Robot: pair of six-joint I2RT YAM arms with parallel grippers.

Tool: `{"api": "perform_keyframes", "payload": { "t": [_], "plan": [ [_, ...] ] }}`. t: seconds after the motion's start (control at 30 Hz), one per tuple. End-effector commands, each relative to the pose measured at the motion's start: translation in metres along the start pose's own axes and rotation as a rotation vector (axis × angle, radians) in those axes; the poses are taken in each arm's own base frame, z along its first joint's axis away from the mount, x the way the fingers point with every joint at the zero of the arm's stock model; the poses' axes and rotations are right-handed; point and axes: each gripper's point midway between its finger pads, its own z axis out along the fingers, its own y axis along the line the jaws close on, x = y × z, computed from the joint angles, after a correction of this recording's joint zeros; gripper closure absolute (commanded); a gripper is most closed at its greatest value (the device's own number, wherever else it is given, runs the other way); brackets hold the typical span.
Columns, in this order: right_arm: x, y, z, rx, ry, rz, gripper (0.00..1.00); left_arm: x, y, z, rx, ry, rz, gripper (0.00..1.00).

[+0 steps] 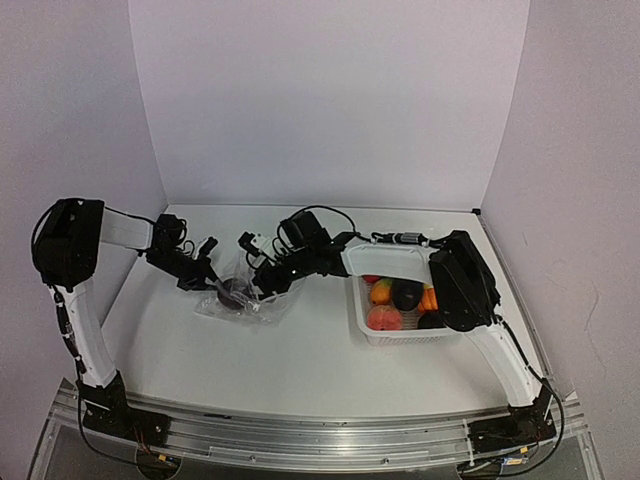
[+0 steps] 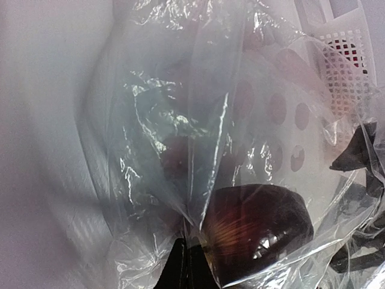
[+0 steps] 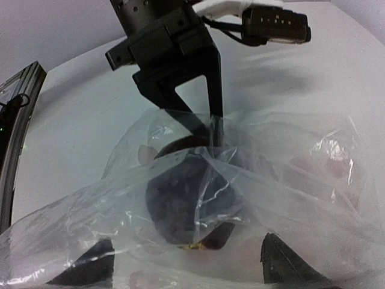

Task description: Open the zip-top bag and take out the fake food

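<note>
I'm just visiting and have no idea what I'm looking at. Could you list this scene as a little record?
bag: clear, crumpled, on the table
left gripper: shut on the bag's film
right gripper: open, fingers spread either side of the purple piece
purple piece: inside the bag
basket: white, right of the bag
fruits: red, peach, black, orange, in the basket

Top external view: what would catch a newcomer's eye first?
The crinkly zip-top bag left of centre, a dark purple piece inside, with the left gripper pinching its edge and the right gripper open at it. To the right, the white basket holds bright fake food.
</note>
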Motion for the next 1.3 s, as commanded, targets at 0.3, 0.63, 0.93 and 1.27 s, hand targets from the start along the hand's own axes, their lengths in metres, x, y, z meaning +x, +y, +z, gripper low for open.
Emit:
{"api": "perform_keyframes", "payload": {
  "t": [0.3, 0.63, 0.93, 1.27],
  "plan": [
    [0.041, -0.016, 0.030, 0.053, 0.024, -0.051, 0.17, -0.001, -0.040, 0.029, 0.191, 0.062, 0.127, 1.00],
    [0.033, -0.002, 0.049, 0.037, 0.007, -0.094, 0.15, 0.017, -0.054, 0.042, 0.224, 0.122, 0.133, 1.00],
    [0.033, 0.006, 0.040, 0.050, 0.014, -0.074, 0.54, 0.018, -0.067, 0.041, 0.260, 0.142, 0.156, 1.00],
    [0.031, 0.011, -0.026, 0.183, 0.054, -0.104, 0.86, -0.020, 0.008, -0.013, 0.014, -0.014, 0.089, 1.00]
  ]
}}
